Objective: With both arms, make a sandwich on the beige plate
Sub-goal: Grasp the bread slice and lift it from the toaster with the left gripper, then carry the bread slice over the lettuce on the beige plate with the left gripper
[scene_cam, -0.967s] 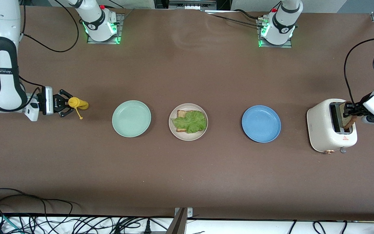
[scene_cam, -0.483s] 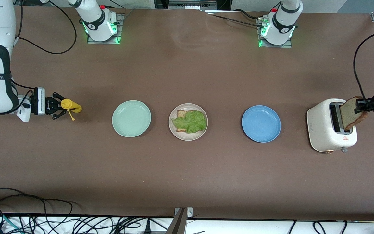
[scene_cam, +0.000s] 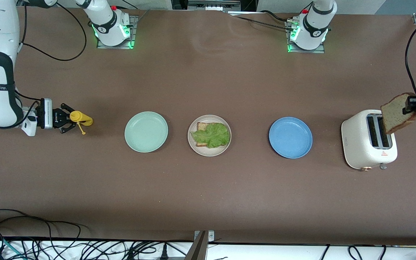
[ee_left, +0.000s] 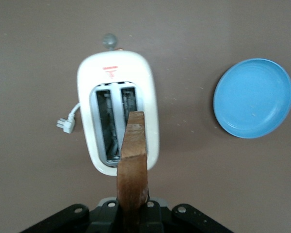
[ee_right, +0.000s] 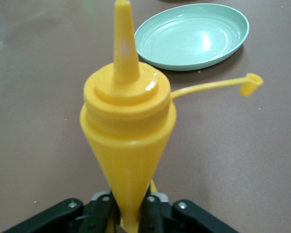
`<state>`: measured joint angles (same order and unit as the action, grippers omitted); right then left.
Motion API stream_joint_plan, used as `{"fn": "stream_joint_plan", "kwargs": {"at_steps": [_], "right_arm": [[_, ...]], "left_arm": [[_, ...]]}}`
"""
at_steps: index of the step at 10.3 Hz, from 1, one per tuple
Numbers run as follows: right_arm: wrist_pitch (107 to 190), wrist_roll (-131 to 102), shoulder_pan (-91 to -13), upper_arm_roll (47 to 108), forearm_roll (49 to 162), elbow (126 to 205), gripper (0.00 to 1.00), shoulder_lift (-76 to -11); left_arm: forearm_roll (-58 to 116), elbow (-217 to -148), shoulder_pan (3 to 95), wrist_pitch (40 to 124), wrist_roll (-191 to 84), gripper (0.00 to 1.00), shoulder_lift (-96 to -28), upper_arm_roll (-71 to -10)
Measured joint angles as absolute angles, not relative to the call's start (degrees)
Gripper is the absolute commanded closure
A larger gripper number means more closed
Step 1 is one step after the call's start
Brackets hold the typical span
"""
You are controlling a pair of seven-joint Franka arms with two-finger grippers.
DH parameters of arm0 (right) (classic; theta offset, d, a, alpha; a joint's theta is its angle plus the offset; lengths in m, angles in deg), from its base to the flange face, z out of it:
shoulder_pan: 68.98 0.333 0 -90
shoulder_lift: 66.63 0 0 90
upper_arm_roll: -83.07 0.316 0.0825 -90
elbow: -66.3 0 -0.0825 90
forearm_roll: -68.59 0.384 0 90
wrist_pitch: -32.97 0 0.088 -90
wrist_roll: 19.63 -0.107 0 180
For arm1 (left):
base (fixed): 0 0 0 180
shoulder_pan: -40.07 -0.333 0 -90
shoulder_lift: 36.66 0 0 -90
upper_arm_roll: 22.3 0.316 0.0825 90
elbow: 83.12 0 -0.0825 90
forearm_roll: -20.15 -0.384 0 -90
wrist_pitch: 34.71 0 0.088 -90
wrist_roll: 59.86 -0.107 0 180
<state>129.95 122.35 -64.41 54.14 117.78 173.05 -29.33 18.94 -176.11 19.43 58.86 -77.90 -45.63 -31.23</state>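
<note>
While left fingers (scene_cam: 412, 104) pinch bread slice (scene_cam: 395, 117) over toaster (scene_cam: 359, 148) — right fingers (scene_cam: 71, 121) grip yellow bottle (scene_cam: 81, 118).

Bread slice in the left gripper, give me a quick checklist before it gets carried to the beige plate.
1. Bread slice clamped in the left gripper: ok.
2. Slice lifted free of the toaster slots: ok, it hangs over the toaster.
3. Beige plate already holds the lower bread slice with the lettuce leaf on top: ok.
4. Path over the blue plate: ok, nothing stands on it.
5. Right gripper away from the beige plate: ok, it holds the yellow squeeze bottle at the right arm's end of the table.
6. Bottle cap off its nozzle: ok, it dangles on its tether.
</note>
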Motion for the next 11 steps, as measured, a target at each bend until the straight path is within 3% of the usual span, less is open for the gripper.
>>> {"fn": "stream_joint_plan", "kwargs": {"at_steps": [4, 9, 11], "right_arm": [[129.6, 122.1, -64.7, 54.1, 118.6, 173.0, 0.01, -28.9], [127.2, 112.7, -64.9, 53.7, 118.5, 169.4, 0.01, -29.0], [124.9, 107.0, -64.9, 53.2, 116.5, 166.6, 0.01, -29.1]], "left_arm": [[29.8, -174.2, 19.7, 52.2, -69.9, 1.00, -45.7, -37.5], [42.7, -174.8, 21.1, 51.4, -64.9, 1.00, -51.2, -44.2], [45.8, -174.9, 25.2, 54.7, -64.8, 1.00, -55.2, -44.7]]}}
